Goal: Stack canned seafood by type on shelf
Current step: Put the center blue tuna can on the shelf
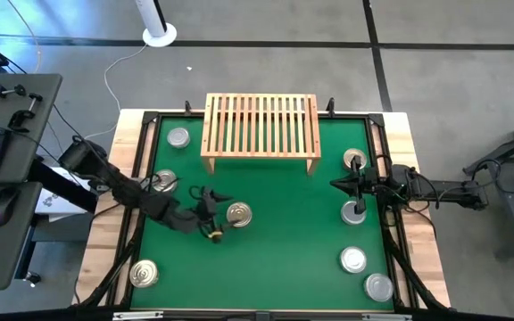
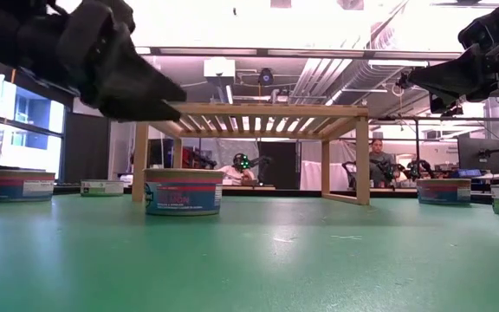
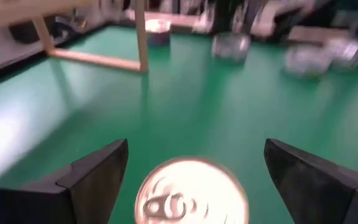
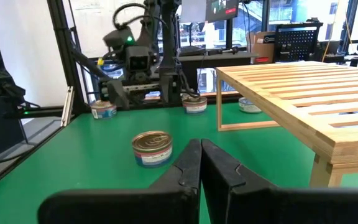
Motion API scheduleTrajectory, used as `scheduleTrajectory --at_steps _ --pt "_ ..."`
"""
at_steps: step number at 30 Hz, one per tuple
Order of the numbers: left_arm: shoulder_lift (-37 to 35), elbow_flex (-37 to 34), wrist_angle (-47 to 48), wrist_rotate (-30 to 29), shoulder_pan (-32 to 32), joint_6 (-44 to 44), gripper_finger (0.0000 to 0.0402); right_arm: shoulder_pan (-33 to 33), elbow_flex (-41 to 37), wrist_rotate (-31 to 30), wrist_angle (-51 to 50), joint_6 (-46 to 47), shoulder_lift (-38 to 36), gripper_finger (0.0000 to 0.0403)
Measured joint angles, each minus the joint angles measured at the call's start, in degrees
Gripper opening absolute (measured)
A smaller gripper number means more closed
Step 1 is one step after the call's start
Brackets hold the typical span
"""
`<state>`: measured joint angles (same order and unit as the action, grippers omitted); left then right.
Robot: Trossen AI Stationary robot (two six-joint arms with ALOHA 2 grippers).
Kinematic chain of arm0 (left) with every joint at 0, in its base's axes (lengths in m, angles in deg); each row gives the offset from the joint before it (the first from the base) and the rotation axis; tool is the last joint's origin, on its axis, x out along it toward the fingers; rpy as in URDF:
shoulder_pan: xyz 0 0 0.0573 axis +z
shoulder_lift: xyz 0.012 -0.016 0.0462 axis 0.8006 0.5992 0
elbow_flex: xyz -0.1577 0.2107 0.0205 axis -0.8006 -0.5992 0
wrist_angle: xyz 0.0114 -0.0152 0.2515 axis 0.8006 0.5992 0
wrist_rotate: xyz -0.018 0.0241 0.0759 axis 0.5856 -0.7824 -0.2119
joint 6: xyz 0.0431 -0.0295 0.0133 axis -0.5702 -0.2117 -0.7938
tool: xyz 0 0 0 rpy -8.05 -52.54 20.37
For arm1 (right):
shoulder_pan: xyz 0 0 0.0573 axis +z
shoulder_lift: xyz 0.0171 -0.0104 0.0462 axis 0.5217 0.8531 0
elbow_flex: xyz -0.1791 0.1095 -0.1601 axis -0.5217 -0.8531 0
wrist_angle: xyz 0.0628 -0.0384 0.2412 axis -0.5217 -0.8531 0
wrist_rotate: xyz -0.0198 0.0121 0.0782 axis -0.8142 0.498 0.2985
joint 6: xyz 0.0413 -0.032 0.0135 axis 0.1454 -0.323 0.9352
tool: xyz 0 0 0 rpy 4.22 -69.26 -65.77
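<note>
I count eight tins [image 1: 238,214] upright on the mat, none stacked; the wooden shelf [image 1: 261,125] stands bare at the far edge.

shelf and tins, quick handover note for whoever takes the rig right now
Left gripper: open, poised around the gold-topped round tin at mid-mat, not yet closed on it.
Right gripper: shut, empty, waiting near the right edge.
Low light-wood slatted shelf: at the far side of the green mat, no tins on it.
Other seven small round metal tins: three along the left side, four along the right.
Done: nothing stacked. Left: all eight tins, sorted by type.
</note>
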<state>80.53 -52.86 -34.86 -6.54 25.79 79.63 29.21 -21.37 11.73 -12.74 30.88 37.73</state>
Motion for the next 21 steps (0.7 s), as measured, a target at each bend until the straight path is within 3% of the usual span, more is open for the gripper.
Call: scheduleTrajectory --at_steps 4,13,17,21 --pt "0.0 -3.6 -5.9 3.4 0.8 0.5 0.0365 0.0 0.0 0.0 0.3 0.0 0.0 0.0000" --pt "0.0 -3.7 -1.1 19.5 5.1 1.8 0.0365 0.0 0.0 0.0 5.8 3.1 0.0 0.0000" --pt "0.0 -2.0 3.2 27.3 7.2 3.1 0.0365 0.0 0.0 0.7 5.1 8.6 0.0 0.0000" --pt "0.0 2.7 13.7 26.8 7.5 1.0 0.0365 0.0 0.0 6.7 4.9 9.2 0.3 0.0002"
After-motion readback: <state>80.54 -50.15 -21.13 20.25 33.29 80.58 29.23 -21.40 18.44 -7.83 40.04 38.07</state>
